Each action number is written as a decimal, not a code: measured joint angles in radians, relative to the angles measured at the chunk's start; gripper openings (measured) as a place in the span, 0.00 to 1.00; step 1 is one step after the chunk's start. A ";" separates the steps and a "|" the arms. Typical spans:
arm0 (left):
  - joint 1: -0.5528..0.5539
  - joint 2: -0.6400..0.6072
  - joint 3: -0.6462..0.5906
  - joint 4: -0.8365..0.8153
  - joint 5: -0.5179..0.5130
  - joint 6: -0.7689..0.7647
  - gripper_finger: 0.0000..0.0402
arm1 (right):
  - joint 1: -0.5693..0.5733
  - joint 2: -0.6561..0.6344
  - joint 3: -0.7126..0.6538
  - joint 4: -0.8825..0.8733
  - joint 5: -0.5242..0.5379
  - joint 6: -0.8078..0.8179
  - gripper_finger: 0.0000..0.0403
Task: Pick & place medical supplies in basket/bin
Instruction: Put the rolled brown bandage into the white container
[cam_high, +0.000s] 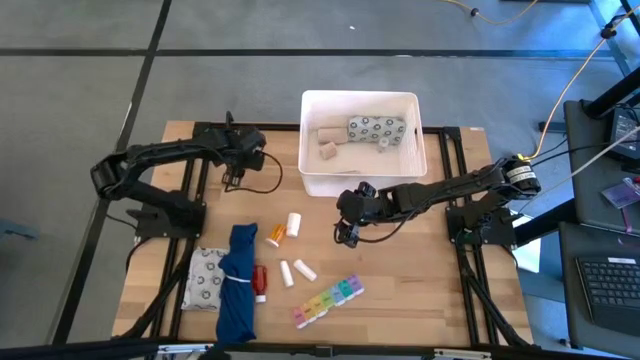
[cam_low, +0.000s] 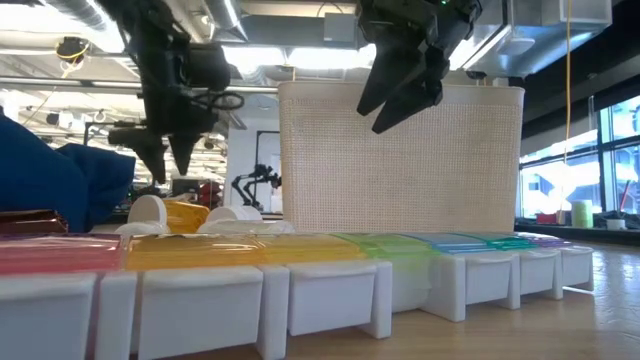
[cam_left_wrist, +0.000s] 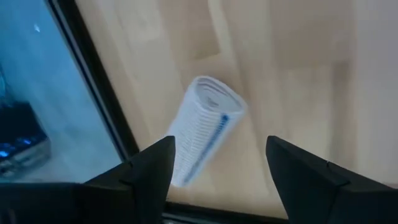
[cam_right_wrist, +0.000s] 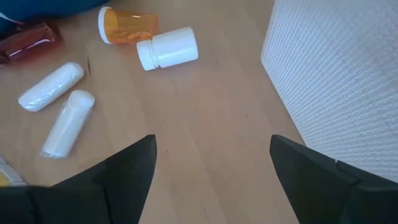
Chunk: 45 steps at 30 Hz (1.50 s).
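My left gripper (cam_high: 235, 180) (cam_left_wrist: 219, 143) hangs open over the table's left part, its fingers above a white gauze roll with blue print (cam_left_wrist: 205, 127) that lies on the wood; I see no touch. My right gripper (cam_high: 343, 235) (cam_right_wrist: 212, 140) is open above bare wood, just in front of the white bin's near wall (cam_right_wrist: 336, 68). The bin (cam_high: 310, 140) holds gauze rolls and a grey-patterned packet (cam_high: 377, 128). On the table lie a white pill bottle (cam_right_wrist: 168, 47), an orange bottle (cam_right_wrist: 127, 26), two white rolls (cam_right_wrist: 51, 86), a red tube (cam_high: 260, 282) and the rainbow organizer (cam_high: 328, 302).
A blue cloth bundle (cam_high: 238, 280) lies along the near left part of the table, with a patterned packet (cam_high: 205, 280) beside it. Black arm bases and rails stand at both table ends. Bare wood shows between the bin and the loose items.
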 joint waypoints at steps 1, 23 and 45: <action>0.013 0.004 -0.009 0.023 0.002 0.033 0.62 | 0.000 0.000 0.000 0.000 0.000 0.000 0.78; 0.118 0.286 -0.022 0.162 -0.094 0.206 0.44 | 0.000 0.001 0.000 -0.019 -0.002 0.052 0.78; 0.096 -0.016 0.601 -0.159 0.217 -0.489 0.17 | 0.001 0.001 0.000 -0.135 -0.091 0.045 0.78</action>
